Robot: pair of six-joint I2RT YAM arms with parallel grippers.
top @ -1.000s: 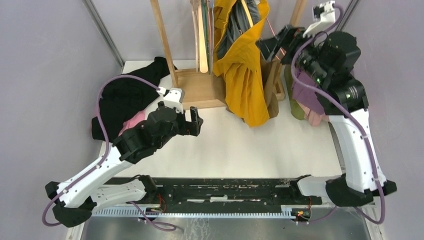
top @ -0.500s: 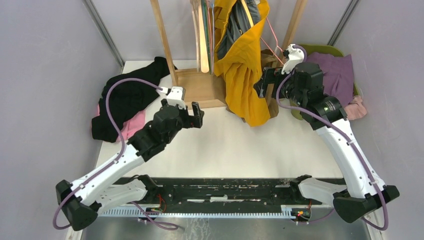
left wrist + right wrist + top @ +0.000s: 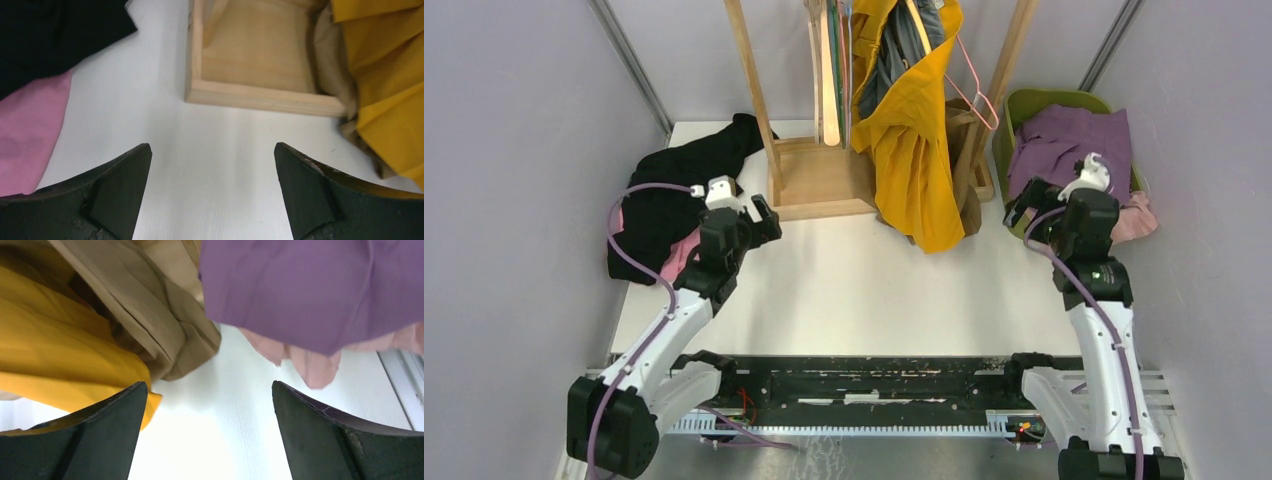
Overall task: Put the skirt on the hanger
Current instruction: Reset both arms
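Yellow skirt [image 3: 911, 150] hangs on wooden rack [image 3: 824, 175]; left gripper [image 3: 212, 152] and right gripper [image 3: 210, 387] wide open, empty; hanging judged done, next move calls only for drawing both arms back.

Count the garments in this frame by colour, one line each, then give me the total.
Black garment: 1
Bright pink garment: 1
Pale pink garment: 1
Yellow garment: 1
Tan garment: 1
Purple garment: 1
Total: 6
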